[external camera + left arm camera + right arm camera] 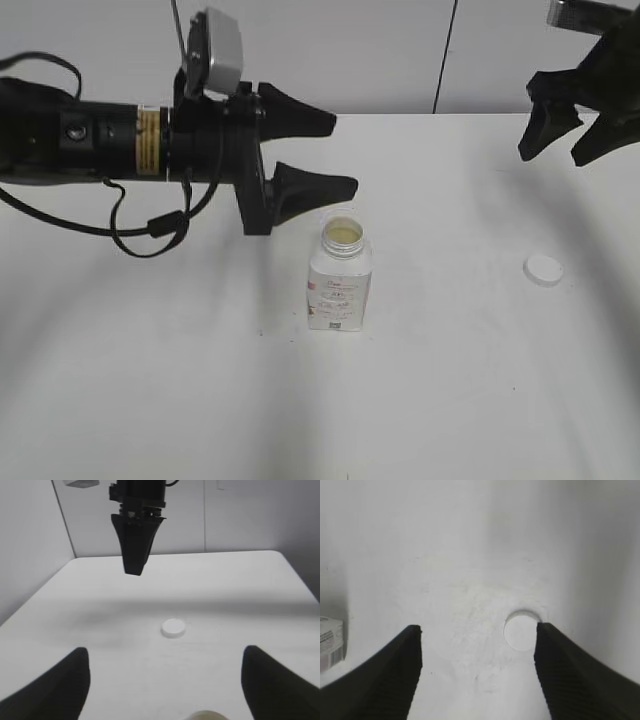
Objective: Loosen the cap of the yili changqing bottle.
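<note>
Left arm stretched level across the table (150, 400) from the left edge, wrist camera on top. Left gripper (320, 155) spread wide, one finger high, one low, nothing between them. Yili changqing bottle (339, 276) upright just below and slightly right of the lower fingertip, apart from it, neck open and uncapped, pale contents visible inside. In the left wrist view, only the bottle's rim (205, 715) peeking in at the bottom edge, between the two dark fingers (50, 690).

Right arm raised at the upper right, right gripper (565, 135) pointing down over the table, fingers apart and holding nothing. Cap (544, 269) lying flat on the table, well below those fingertips and well apart from the bottle, to its right. In the right wrist view, cap (521, 630) just inside the right-hand finger (580, 680), near its tip, whether touching or not unclear; bottle's label corner (330, 650) at the far left edge, outside the left-hand finger.
</note>
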Available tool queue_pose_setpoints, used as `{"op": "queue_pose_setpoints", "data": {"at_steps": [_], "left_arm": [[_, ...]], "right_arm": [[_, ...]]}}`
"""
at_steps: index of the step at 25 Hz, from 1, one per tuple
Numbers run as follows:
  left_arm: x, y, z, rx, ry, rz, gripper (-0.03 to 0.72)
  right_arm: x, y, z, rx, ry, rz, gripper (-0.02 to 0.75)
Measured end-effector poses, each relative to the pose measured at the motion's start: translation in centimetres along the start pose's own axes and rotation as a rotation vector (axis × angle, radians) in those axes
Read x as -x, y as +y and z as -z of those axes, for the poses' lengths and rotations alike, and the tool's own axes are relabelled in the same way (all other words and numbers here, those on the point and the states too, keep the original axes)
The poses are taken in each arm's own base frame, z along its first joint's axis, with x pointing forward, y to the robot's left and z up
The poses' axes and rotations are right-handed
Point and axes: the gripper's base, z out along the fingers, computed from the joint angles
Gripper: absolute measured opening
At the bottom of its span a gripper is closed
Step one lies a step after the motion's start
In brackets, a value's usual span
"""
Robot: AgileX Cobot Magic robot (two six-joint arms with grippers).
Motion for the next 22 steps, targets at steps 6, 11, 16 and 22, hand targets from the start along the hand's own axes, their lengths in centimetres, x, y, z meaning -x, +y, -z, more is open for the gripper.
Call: {"op": "queue_pose_setpoints", "data": {"at_steps": [6,11,16,22], "left_arm": [[2.1,3.9,4.0,0.535,0.393,-0.029,0.565],[1.0,6.4,8.2,0.977,0.698,0.198,0.565],[1.1,5.7,8.8,1.073,0.655,0.484,0.565],[3.5,5.7,9.1,1.076,0.678,0.766,0.564]], "right_arm": [[1.0,0.6,2.0,0.011,-0.02,0.022,0.552],[1.6,1.1,3.6,0.019,-0.025,0.042,0.552],[2.4,1.4,5.1,0.016,-0.072,0.056,0.552],[2.6,1.5,5.5,0.008,-0.084,0.045,0.552]]}}
